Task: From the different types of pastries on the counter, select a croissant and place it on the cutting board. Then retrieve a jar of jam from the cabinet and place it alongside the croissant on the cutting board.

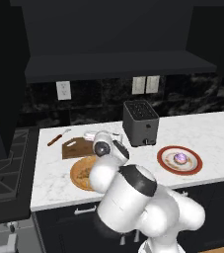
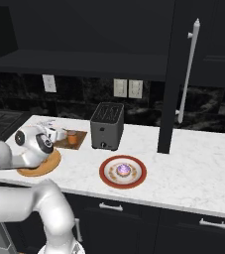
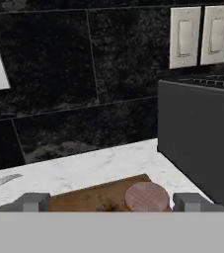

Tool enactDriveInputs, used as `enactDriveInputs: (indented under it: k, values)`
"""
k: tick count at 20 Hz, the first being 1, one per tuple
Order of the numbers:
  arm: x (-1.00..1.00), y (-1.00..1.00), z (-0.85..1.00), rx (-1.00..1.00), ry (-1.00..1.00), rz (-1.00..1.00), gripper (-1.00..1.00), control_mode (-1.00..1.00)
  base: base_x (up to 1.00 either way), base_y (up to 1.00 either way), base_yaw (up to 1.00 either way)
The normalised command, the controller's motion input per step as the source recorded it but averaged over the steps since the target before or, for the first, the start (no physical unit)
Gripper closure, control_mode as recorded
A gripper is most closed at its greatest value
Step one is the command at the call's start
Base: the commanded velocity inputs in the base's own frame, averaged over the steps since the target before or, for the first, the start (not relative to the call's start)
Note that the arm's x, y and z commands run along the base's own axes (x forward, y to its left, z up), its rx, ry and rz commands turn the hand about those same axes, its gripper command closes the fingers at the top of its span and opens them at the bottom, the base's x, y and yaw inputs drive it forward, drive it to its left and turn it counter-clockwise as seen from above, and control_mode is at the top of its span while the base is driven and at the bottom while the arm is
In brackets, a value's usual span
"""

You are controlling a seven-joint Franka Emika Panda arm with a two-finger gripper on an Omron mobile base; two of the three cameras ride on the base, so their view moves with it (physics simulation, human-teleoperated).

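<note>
- The small orange cylindrical jar of jam [image 2: 72, 138] with its reddish-brown lid stands upright on the dark brown rectangular wooden cutting board [image 1: 77, 148], which lies on the white marble-patterned counter [image 2: 193, 168] beside the dark grey toaster [image 2: 107, 126].
- In the hand view the lid sits between and just ahead of the two finger tips, with the board under it; the gripper [image 3: 112, 201] has its jaws spread wide to either side of the jar and clasps nothing.
- Judged from this, the jam half of the task looks done: the jar is out of the cabinet and set on the board.
- The croissant half is still to do: the croissant lies on the round wooden plate, not on the board.
- What seems left is drawing the hand away without knocking the jar, then putting the croissant on the board.
- Count:
  - one jar;
  - one cutting board;
  - one toaster;
  - one round light wooden plate [image 2: 38, 166] in front of the board;
  - one red-rimmed plate [image 2: 123, 171] carrying one round purple-topped pastry [image 2: 123, 170];
  - one knife [image 1: 58, 137] beyond the board's far end.
</note>
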Motion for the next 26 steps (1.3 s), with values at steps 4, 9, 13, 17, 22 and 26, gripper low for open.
enactDriveInputs:
  k: [4, 9, 13, 17, 22, 26]
  values:
    - [-0.76, 1.00, 0.94, 0.16, 0.71, 0.15, -1.00, -1.00, 0.00, 0.00, 0.00]
    - [-0.24, 1.00, 0.96, 0.11, 0.51, 0.10, -1.00, -1.00, 0.00, 0.00, 0.00]
    - [-0.19, 0.23, -0.08, 0.03, 0.12, 0.01, -1.00, -1.00, 0.00, 0.00, 0.00]
    - [-1.00, -0.09, -0.59, 0.00, -0.02, -0.01, -1.00, -1.00, 0.00, 0.00, 0.00]
    - [-1.00, -0.29, -0.73, 0.01, -0.03, -0.09, -1.00, -1.00, 0.00, 0.00, 0.00]
    - [-0.26, 0.08, -0.07, 0.09, 0.04, -0.02, -1.00, -1.00, 0.00, 0.00, 0.00]
